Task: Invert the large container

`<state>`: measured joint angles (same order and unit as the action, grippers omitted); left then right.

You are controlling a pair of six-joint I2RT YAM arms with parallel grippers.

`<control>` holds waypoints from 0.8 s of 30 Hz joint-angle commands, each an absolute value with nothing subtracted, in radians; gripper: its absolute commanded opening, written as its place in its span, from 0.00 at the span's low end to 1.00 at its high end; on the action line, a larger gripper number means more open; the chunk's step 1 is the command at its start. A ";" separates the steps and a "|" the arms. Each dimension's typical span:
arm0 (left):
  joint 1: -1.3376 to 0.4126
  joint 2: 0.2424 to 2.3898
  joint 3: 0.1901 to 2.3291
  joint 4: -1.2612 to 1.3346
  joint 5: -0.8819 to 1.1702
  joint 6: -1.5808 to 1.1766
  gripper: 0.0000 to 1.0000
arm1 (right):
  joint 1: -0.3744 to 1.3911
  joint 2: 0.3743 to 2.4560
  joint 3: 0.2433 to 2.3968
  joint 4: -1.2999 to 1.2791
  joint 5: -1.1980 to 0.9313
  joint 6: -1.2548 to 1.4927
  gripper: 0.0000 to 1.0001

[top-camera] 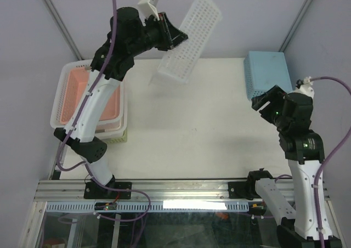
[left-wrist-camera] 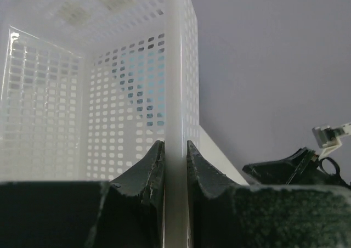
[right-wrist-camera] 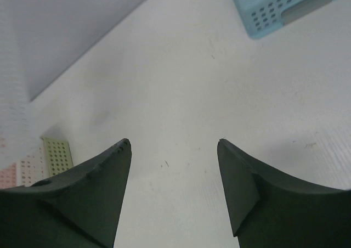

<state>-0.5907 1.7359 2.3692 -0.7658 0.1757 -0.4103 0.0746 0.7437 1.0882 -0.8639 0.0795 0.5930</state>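
Above the far edge of the table (top-camera: 186, 133), the left gripper (top-camera: 174, 37) is clamped on an edge of the large container (top-camera: 194, 34), holding it airborne and tilted, likely mid-flip. Over the table's right side, the right gripper (top-camera: 267, 101) hangs with jaws apart and empty, still moving.

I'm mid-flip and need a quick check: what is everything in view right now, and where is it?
large basket: one, white, perforated, tilted in the air over the far edge of the table
blue basket: one, light blue, far right of the table
stacked baskets: at least three, white, pink and pale green, left edge, partly behind the left arm
table: one, white
rail: one, silver metal, near edge, carrying both arm bases
left gripper: one, black, raised, shut on the large basket's wall
right gripper: one, black, open, holding nothing, above the table's right side
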 commanded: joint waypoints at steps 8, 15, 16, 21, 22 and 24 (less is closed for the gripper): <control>-0.621 1.783 1.850 0.050 0.656 -1.008 0.00 | 0.079 0.555 1.268 -0.952 0.413 0.546 0.67; -0.657 1.862 1.617 0.522 0.757 -1.412 0.00 | 0.080 0.571 1.266 -0.962 0.403 0.554 0.66; -0.659 1.876 1.572 0.627 0.754 -1.491 0.00 | 0.079 0.575 1.266 -0.963 0.400 0.555 0.66; -0.679 1.959 1.460 0.911 0.731 -1.737 0.00 | 0.079 0.575 1.268 -0.967 0.397 0.558 0.66; -0.681 1.969 1.451 0.924 0.730 -1.744 0.00 | 0.078 0.573 1.268 -0.968 0.398 0.558 0.66; -0.682 1.981 1.443 0.915 0.729 -1.743 0.00 | 0.080 0.569 1.268 -0.975 0.401 0.560 0.66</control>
